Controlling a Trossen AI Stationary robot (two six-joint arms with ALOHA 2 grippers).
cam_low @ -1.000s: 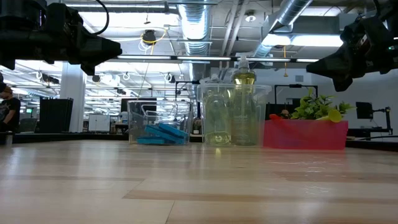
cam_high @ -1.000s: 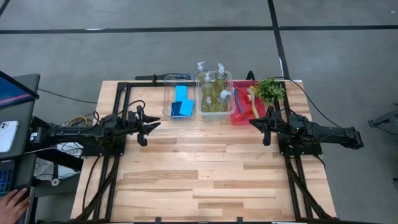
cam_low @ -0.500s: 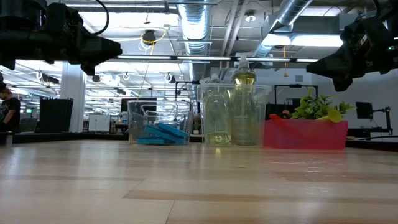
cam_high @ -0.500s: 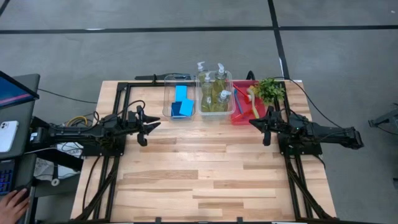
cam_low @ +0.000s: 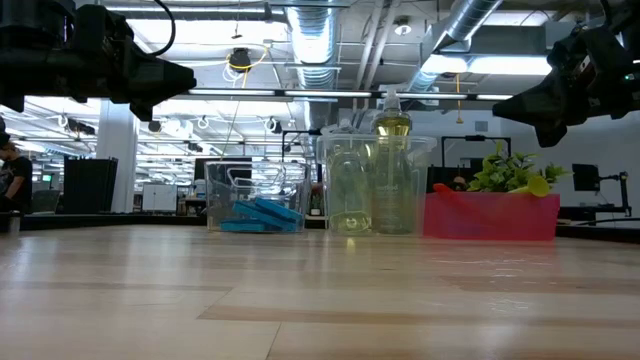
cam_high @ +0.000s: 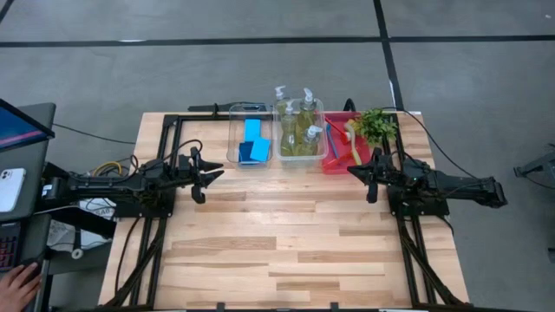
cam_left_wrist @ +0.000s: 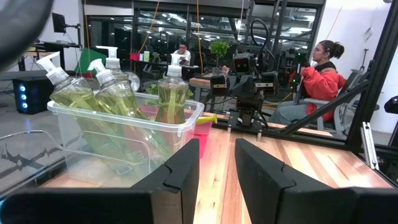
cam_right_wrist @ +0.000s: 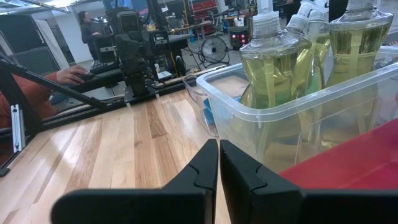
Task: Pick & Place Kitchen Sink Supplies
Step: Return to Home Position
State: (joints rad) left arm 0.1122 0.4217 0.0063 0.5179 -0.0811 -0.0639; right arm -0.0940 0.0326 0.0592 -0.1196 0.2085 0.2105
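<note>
Sponges lie left of bottles, brushes right.

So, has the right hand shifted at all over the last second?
No. In the high view the right hand sits at the same spot, just off the front edge of the red plastic tray.

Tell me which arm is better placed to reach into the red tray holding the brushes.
Right, probably. The right gripper hovers, shut, close beside the red tray; the left gripper hangs much farther away.
</note>
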